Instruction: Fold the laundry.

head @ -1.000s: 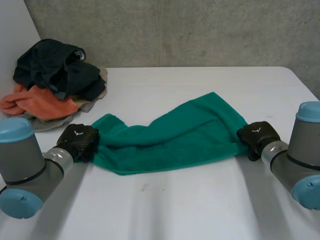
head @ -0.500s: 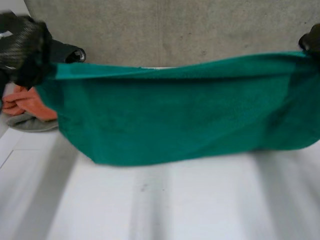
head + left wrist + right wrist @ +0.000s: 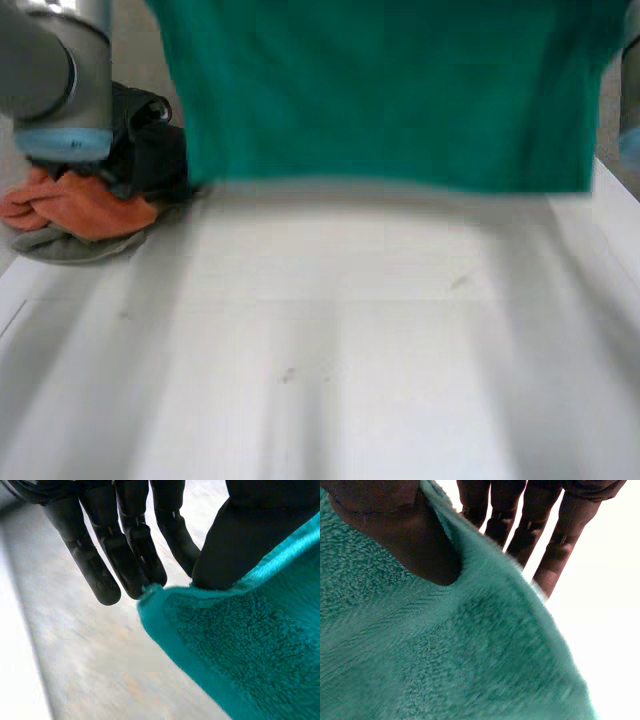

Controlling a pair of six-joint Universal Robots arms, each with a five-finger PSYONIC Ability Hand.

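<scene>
Green towel (image 3: 380, 90): hangs as a flat sheet above the white table (image 3: 330, 350), clear of the surface. Its lower edge runs roughly level.
Left hand (image 3: 125, 535): pinches one upper corner of the towel. The thumb presses the cloth against straight fingers (image 3: 150, 565), and the corner tip sits right at the fingertips.
Right hand (image 3: 395, 535): pinches the other upper corner. The thumb lies on the near face of the cloth, with the fingers (image 3: 530, 525) behind it.
Arms: the left arm (image 3: 55, 80) and right arm (image 3: 630, 100) are raised, one at each side of the towel.
Remaining laundry: a pile of dark, orange and grey items (image 3: 90, 200) lies at the table's far left, below the left arm and close to the towel's edge.
Step in hand (judged): spreading the towel in the air before laying it flat for the first fold.
Procedure: hold both corners at equal height. Maintain light tension between the hands so the top edge does not sag. Lower the free edge onto the table first, then lay the rest down towards the robot.
Caution: the left pinch is shallow, so a sharp pull could free that corner. Set the towel down apart from the pile.
</scene>
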